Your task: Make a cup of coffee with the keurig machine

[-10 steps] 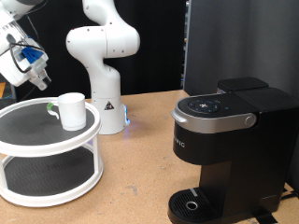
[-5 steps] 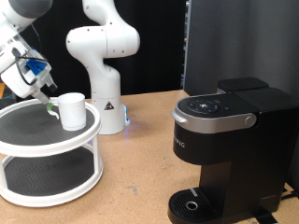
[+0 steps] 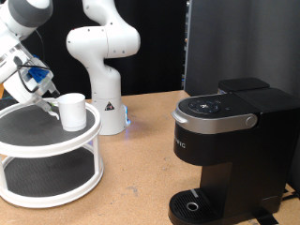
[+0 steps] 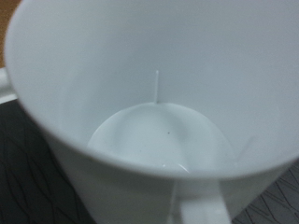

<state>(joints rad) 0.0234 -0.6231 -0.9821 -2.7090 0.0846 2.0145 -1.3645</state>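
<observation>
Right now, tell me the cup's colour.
Plain white cup, inside and out; the wrist view shows it best.

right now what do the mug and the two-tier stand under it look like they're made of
The white mug: probably glazed ceramic, with a smooth, softly shiny inside in the wrist view. The two-tier stand: likely white plastic rims and posts, with dark textured mat-like shelf surfaces. The gripper sits beside the mug.

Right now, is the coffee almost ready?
Not yet. Nothing looks done: the cup sits empty on the top tier of the white stand, far from the machine, whose lid is shut and drip tray bare. In hand: the tool is right beside the cup. Picking it up and brewing remain.
</observation>
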